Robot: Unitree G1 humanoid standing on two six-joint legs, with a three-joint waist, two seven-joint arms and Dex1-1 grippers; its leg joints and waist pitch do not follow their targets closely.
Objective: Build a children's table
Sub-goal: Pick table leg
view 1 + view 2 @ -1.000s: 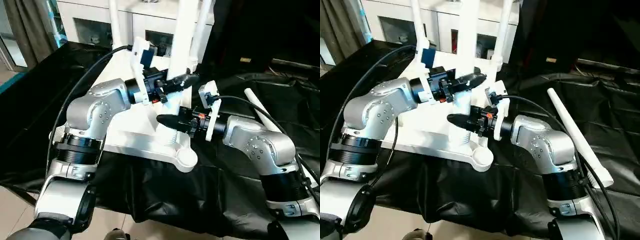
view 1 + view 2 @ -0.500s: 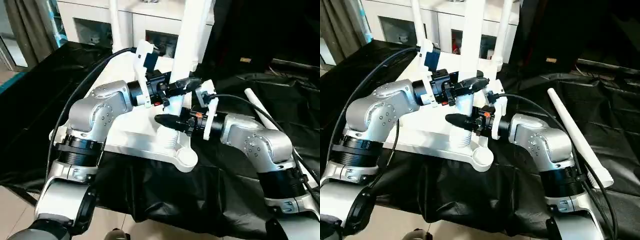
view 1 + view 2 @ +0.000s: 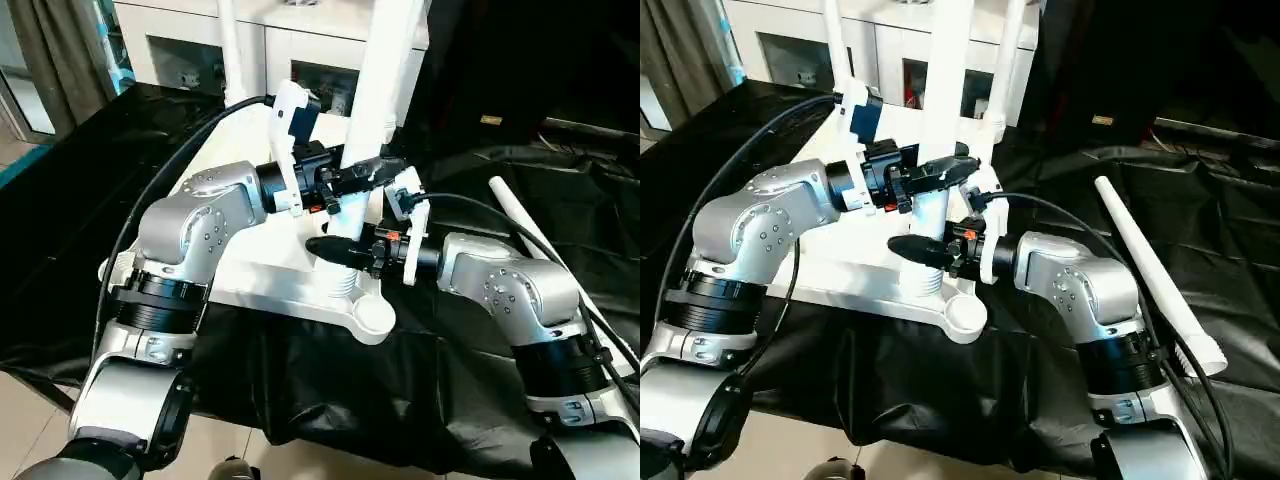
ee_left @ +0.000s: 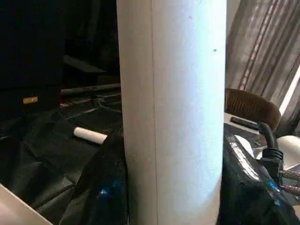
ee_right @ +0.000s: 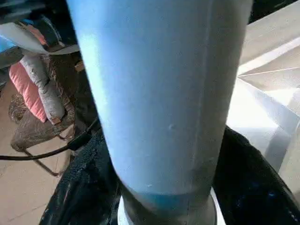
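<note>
The children's table (image 3: 250,275) lies upside down on the black cloth, a white top with ribs and round corner sockets. A long white leg (image 3: 385,80) stands upright near its front right corner, its ribbed foot (image 3: 343,278) at the top's underside. My left gripper (image 3: 365,172) is open around this leg partway up. My right gripper (image 3: 335,250) is shut on the same leg lower down, just above the ribbed foot. In the left wrist view the leg (image 4: 173,112) runs between black fingers (image 4: 105,187). The right wrist view has the leg (image 5: 164,93) between its fingers (image 5: 89,187) too.
The front corner socket (image 3: 372,318) is open, right beside the held leg. Two more white legs (image 3: 228,40) (image 3: 1008,60) stand upright at the back of the top. A loose white leg (image 3: 1150,265) lies on the black cloth to the right. White cabinets stand behind.
The held leg has tilted a little, its upper part shifting right. My left gripper is still open around the leg; my right gripper has edged slightly left and lower on the leg.
</note>
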